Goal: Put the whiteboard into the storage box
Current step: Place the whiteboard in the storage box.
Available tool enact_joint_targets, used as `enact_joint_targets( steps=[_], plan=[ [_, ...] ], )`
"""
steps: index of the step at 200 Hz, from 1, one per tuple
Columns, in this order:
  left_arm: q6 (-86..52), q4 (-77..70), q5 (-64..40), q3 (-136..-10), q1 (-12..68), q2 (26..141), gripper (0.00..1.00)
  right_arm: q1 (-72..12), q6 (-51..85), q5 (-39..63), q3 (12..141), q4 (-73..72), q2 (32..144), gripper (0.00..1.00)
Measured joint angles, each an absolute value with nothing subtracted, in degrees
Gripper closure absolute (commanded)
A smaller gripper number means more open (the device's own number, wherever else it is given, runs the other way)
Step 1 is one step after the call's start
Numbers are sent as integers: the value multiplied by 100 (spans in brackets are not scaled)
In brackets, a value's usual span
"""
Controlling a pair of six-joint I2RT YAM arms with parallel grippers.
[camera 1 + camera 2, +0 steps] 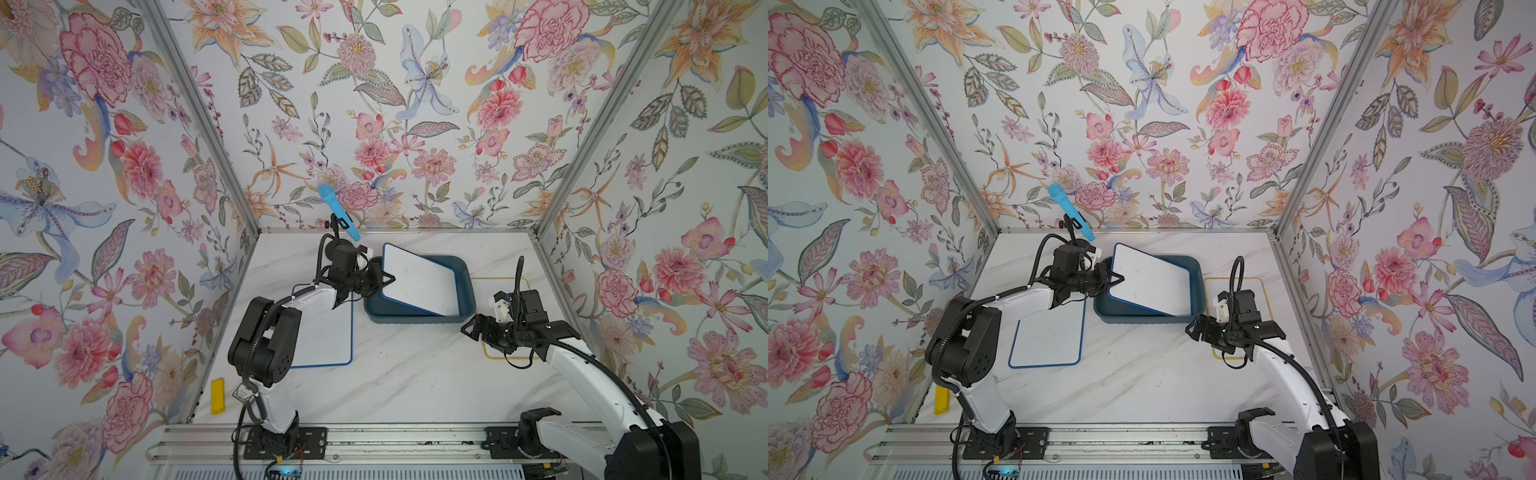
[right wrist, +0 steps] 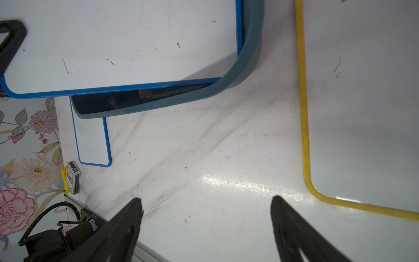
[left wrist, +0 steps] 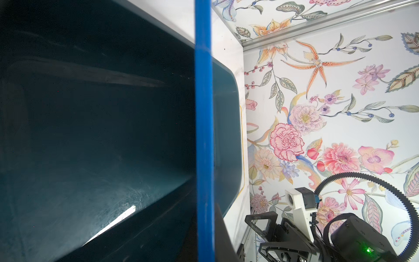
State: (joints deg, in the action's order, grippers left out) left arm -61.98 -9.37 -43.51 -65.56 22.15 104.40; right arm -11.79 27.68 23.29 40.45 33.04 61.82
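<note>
Low on the right in a top view, your right claw (image 1: 467, 328) hangs spread and empty over the tabletop (image 1: 415, 374), its tips just beside a yellow-edged board (image 1: 484, 291) lying flat. Left of centre, a blue-edged board (image 1: 328, 336) lies flat, partly hidden by your left arm (image 1: 307, 297). Just below centre, your left claw (image 1: 388, 279) is clenched on the left edge of the whiteboard (image 1: 419, 278). That whiteboard slants into the storage box (image 1: 415, 319), right end down inside, left end raised above the rim.
</note>
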Motion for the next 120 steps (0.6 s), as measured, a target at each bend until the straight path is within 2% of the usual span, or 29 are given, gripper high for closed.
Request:
enact_joint_targets(
  steps=[20,34,87,109,120],
  plan=[
    [-5892,-561,-4211,-6744,2220,10484,84,-1179,2768,2329,4045,3304,6261,11],
    [-5579,-154,-3933,-6838,2217,10558,74,-1179,2766,2329,4045,3304,6311,11],
    [-4744,1094,-3199,-7166,2220,10945,54,-1179,2766,2329,4045,3304,6353,11],
    [-4554,1389,-2985,-7343,2248,10945,50,-1179,2768,2329,4045,3304,6344,10],
    [-4486,1538,-2906,-7426,2252,10945,44,-1179,2768,2329,4045,3304,6342,10]
  ],
)
